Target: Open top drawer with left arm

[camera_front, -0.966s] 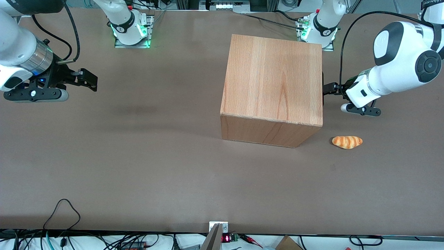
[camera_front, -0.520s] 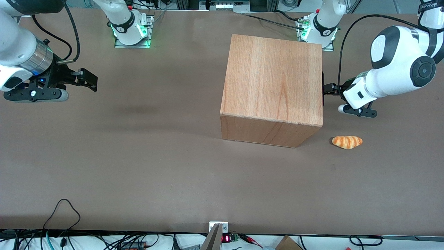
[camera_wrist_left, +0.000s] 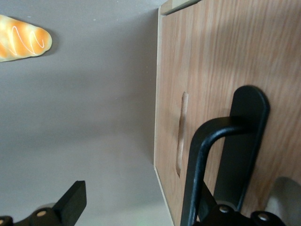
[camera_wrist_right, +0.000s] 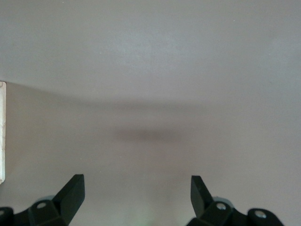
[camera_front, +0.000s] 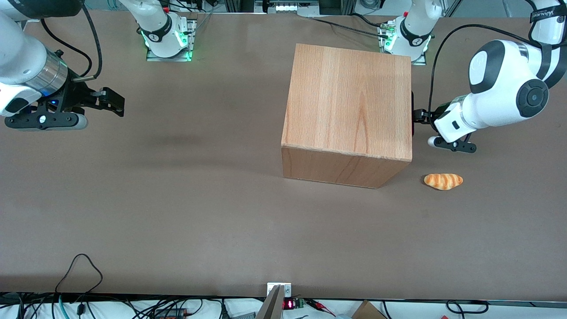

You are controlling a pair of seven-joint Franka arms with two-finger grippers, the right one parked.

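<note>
The wooden cabinet (camera_front: 350, 97) stands on the table, its front facing the working arm's end. In the front view only a thin dark strip shows at that front edge. The left wrist view shows the wooden front panel of the top drawer (camera_wrist_left: 211, 61) with a black bar handle (camera_wrist_left: 249, 117) and a narrow recessed slot (camera_wrist_left: 181, 136); the panel sits flush. My left gripper (camera_front: 418, 117) is right in front of this panel, level with the handle. It is open (camera_wrist_left: 136, 200): one fingertip (camera_wrist_left: 73, 200) shows over the table, and the other is hidden by the handle's bar.
An orange bread roll (camera_front: 443, 181) lies on the brown table (camera_front: 177, 199), nearer the front camera than my gripper; it also shows in the left wrist view (camera_wrist_left: 21, 37). A black cable (camera_front: 436, 66) loops above the left arm's wrist.
The left arm has shifted only slightly at the cabinet's front, keeping the gripper close to the handle. The cabinet and the bread roll have not moved.
</note>
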